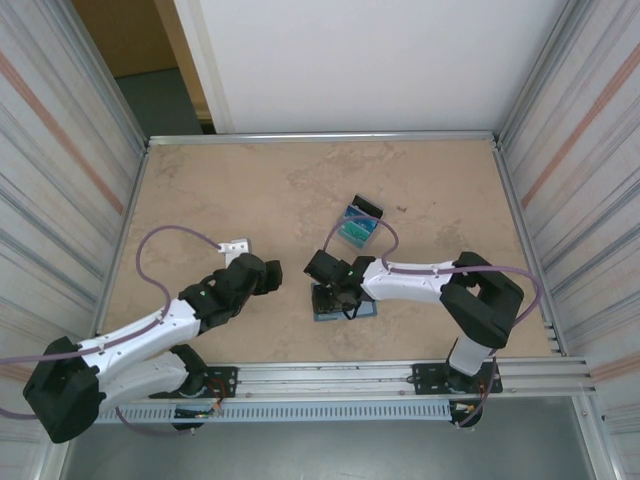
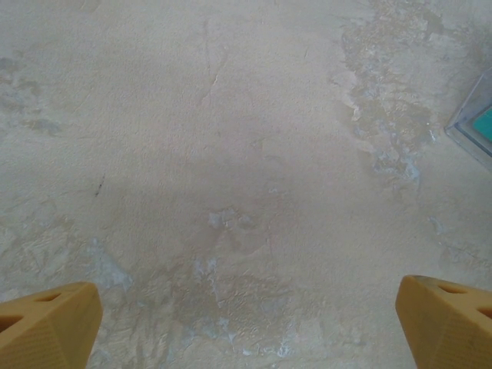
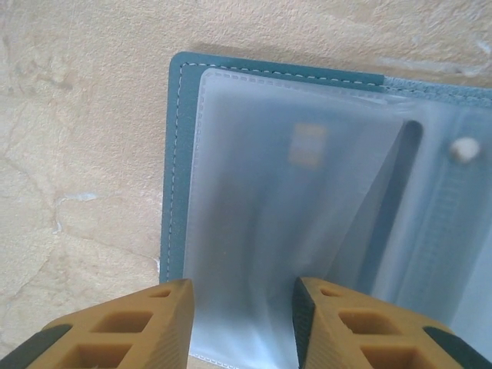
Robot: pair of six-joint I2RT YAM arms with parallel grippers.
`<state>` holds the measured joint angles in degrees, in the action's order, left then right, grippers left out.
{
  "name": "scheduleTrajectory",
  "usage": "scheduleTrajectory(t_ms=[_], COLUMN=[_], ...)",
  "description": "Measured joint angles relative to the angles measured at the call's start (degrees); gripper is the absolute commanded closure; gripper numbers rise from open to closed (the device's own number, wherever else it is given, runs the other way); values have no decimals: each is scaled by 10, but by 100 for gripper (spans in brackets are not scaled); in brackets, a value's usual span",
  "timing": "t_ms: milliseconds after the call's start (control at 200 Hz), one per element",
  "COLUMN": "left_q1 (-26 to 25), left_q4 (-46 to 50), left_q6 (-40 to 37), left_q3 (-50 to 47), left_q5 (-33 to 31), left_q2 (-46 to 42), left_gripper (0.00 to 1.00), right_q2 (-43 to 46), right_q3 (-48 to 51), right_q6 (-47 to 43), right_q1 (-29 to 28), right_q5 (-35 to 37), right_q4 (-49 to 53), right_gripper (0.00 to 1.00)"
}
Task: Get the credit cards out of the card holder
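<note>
Card holder [image 3: 177, 154] lies open and flat on the table [image 1: 250, 190], directly under the right gripper [image 3: 242, 290]. Its blue-green stitched cover runs out past the left finger, and its other panel, with a small pale stud [image 3: 463, 149], sits beyond the right finger. A cloudy plastic sleeve [image 3: 254, 192] covers the near panel, and its lower edge falls in the gap between the two orange fingers [image 3: 138, 323]. The fingers stand partway apart with a clear gap; whether their pads touch the sleeve I cannot tell. A faint pale rectangle shows through the plastic, ahead of the right finger — too blurred to name.

From above, the right gripper [image 1: 338, 292] hangs over the holder [image 1: 352, 311], and some things — teal, blue and black — lie in a clear plastic box well ahead of its fingers.

The left gripper [image 2: 246, 307] is spread wide with nothing held, bare table between its fingers. In the top view it [image 1: 268, 275] sits near the holder, apart from it.
</note>
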<state>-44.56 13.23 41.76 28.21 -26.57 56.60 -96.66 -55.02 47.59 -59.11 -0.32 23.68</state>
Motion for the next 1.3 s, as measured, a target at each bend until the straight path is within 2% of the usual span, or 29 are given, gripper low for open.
scheduleTrajectory(t_ms=[85,175,391,526,651,887,1168,1303], left_q1=[0,0,0,0,0,0,0,0], left_q4=[0,0,0,0,0,0,0,0], left_q6=[-4,-10,-16,-19,-21,-21,-21,-21], left_q3=[0,0,0,1,1,1,1,1], left_q5=[0,0,0,0,0,0,0,0], left_q2=[-5,-8,-8,-8,-8,-8,-8,-8], left_gripper=[1,1,1,1,1,1,1,1], right_q2=[1,-1,-39,-39,-29,-12,-28,-41], right_q3=[1,-6,-76,-101,-103,-102,-90,-75], right_q6=[0,0,-9,-16,-16,-23,-31,-32], right_q1=[0,-4,-53,-75,-76,-76,-60,-49], right_q5=[2,12,95,128,145,132,99,80], right_q4=[-1,10,104,138,155,144,115,103], right_gripper=[64,58,57,53,56,69,68,64])
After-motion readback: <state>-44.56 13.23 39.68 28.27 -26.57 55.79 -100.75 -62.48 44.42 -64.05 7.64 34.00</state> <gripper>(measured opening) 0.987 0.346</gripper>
